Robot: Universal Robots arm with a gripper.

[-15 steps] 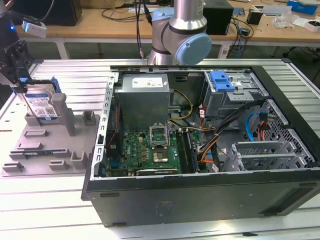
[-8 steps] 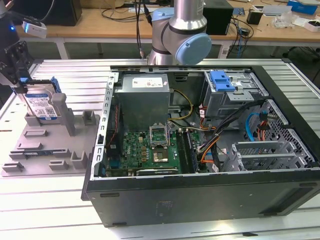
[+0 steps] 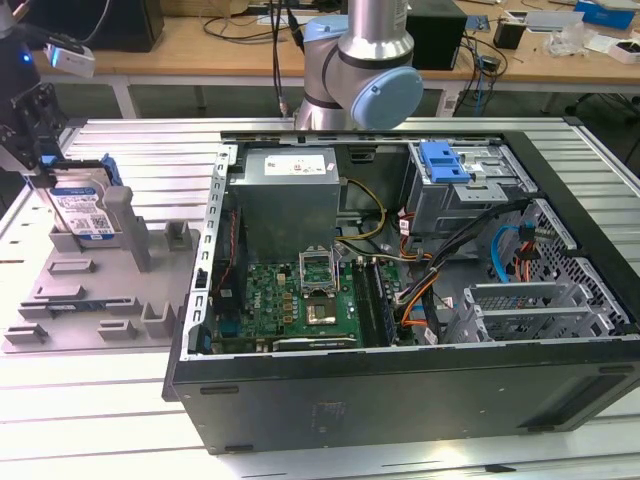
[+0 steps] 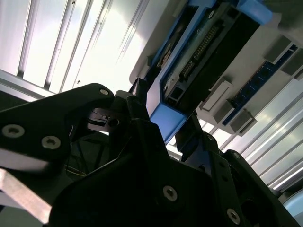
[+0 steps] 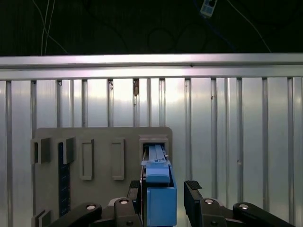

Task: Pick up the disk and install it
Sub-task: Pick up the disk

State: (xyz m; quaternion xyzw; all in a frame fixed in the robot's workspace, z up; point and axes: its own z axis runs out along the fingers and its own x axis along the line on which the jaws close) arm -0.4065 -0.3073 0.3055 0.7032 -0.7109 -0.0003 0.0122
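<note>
On the gray fixture (image 3: pixel 60 300), the upright disk (image 3: pixel 84 211) between the parted fingers (image 5: pixel 192 188), a gap beside one.

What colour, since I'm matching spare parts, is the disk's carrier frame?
Bright blue; the carrier frame shows best in the first wrist view.

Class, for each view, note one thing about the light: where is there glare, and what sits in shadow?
Second wrist view: the slatted table glares white, the gripper a dark silhouette. First wrist view: the edge rail shines, the background is black. Exterior view: even light, the disk clearly seen.
</note>
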